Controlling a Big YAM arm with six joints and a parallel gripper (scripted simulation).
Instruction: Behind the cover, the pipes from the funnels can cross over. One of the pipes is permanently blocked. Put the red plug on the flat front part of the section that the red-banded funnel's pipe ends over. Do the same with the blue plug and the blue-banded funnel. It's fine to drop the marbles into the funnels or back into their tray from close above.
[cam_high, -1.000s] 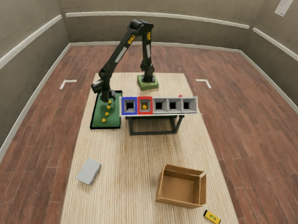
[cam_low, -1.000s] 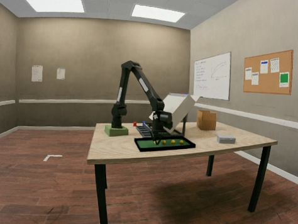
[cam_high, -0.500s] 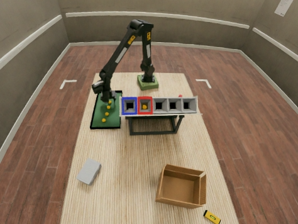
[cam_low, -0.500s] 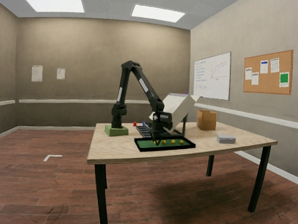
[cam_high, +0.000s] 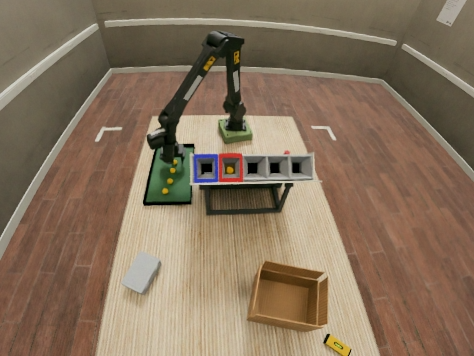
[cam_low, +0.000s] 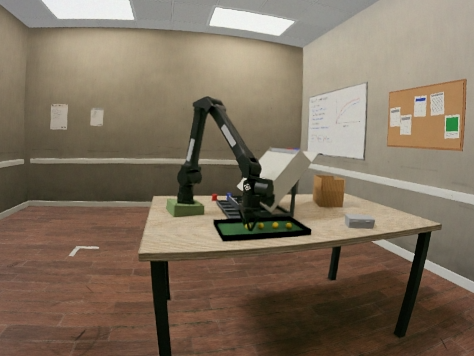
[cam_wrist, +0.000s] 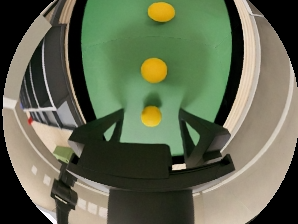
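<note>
My gripper (cam_high: 174, 159) (cam_low: 246, 223) (cam_wrist: 151, 112) is open, low over the green tray (cam_high: 180, 192) (cam_low: 235, 231) (cam_wrist: 107, 43). Its fingers stand on either side of a yellow marble (cam_wrist: 150, 115) that lies on the tray. Three more marbles (cam_high: 170, 181) (cam_low: 275, 225) (cam_wrist: 153, 70) lie in a row beyond it. The blue-banded funnel (cam_high: 205, 168) looks empty. The red-banded funnel (cam_high: 230, 167) has a yellow marble (cam_high: 229, 170) in its mouth. The red plug (cam_high: 286, 151) (cam_low: 214, 197) and the blue plug (cam_low: 228, 195) stand behind the funnel stand, near the dark sectioned rack (cam_low: 227, 206).
Three grey funnels (cam_high: 275, 167) sit right of the banded ones. A cardboard box (cam_high: 290, 295) (cam_low: 328, 190), a grey block (cam_high: 142, 272) (cam_low: 359, 220) and a yellow level (cam_high: 337, 344) lie toward the table's front. The arm's green base (cam_high: 234, 131) stands behind.
</note>
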